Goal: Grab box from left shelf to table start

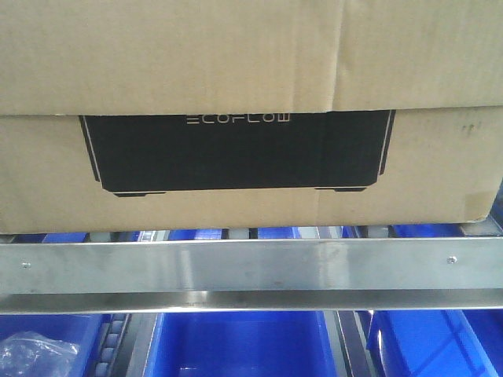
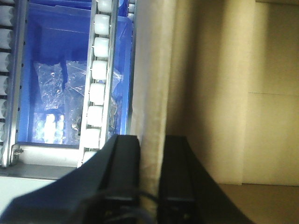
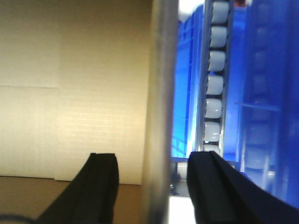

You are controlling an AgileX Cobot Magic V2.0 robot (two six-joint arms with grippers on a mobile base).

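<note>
The box (image 1: 236,63) is a brown carton with a black "ECOFLOW" panel, resting on the left shelf behind its brushed-steel front rail (image 1: 251,267). In the left wrist view my left gripper (image 2: 150,138) is shut on the upright left wall of the box (image 2: 152,70), one finger outside, the other inside the carton. In the right wrist view my right gripper (image 3: 154,155) stands open astride the right wall of the box (image 3: 159,93), with a gap on each side. The table is out of view.
Blue plastic bins (image 1: 236,345) sit under the shelf. One bin (image 2: 51,56) holds clear plastic bags (image 2: 51,79). White roller tracks (image 2: 98,84) run beside the carton's left wall, and another roller track (image 3: 216,70) runs along its right.
</note>
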